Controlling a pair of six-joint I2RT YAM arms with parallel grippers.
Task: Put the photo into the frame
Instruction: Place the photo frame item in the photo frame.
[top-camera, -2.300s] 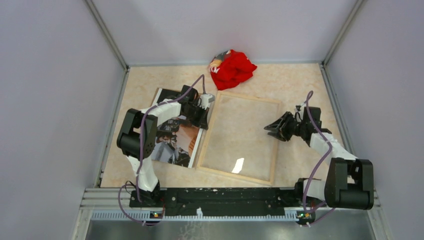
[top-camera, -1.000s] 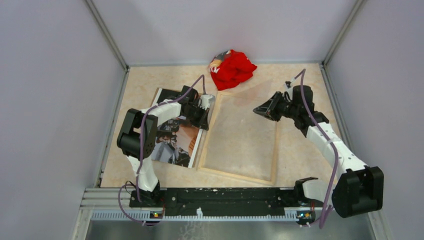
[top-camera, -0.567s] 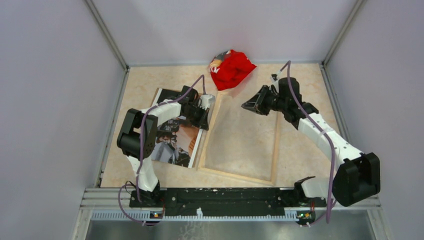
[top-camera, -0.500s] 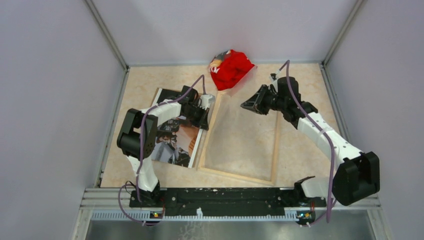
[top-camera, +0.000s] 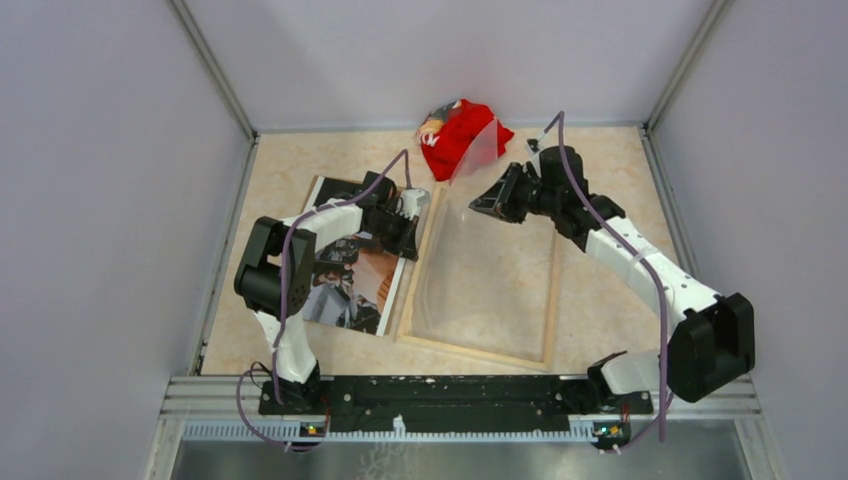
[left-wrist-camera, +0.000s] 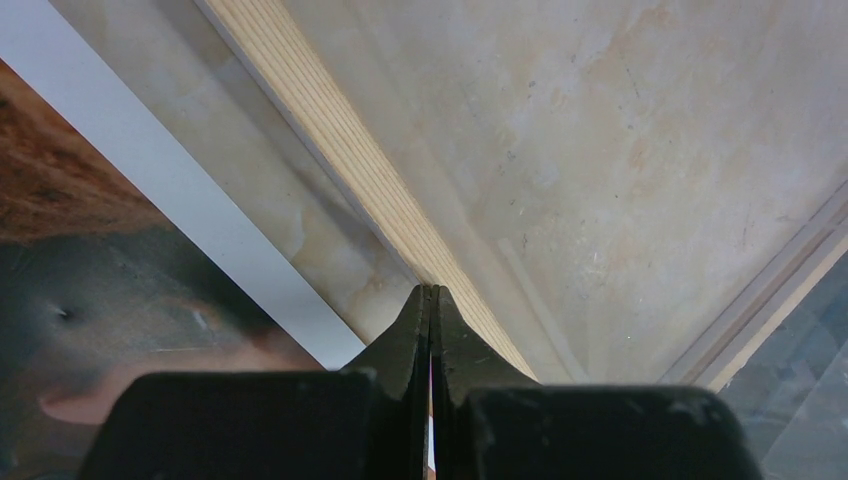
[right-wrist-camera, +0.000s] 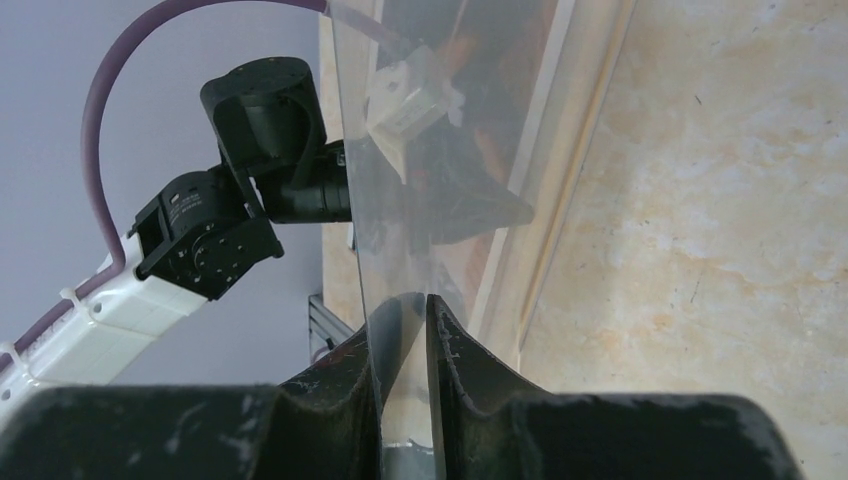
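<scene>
The table (top-camera: 600, 160) is seen from above, with grey walls on three sides. The frame (top-camera: 475, 352) lies flat near the middle of the table, its pale wood back edges upward, its long sides running from the near edge toward the far edge. The clear pane (top-camera: 470, 260) is held tilted over the frame. Its left edge is down along the inside of the frame's left rail, its right edge is raised, and its far corner stands in front of the red cloth (top-camera: 455, 140). That cloth is bunched at the middle of the table's far edge.

The photo (top-camera: 350, 290) lies flat just beside the frame's left rail, toward the table's left edge, picture side up. It is partly covered by the left arm and is outside the frame.

The right gripper (right-wrist-camera: 402, 305) is reached in from the right over the frame's far end. Its jaws are narrowed onto the pane's raised edge, which is seen passing between the two fingers.

The left gripper (left-wrist-camera: 430, 295) is lowered about midway along the frame's left rail, in the strip between photo and frame. Its jaws are fully closed on nothing, with the tips at the wood rail. Whether the rail is pressed cannot be told.
</scene>
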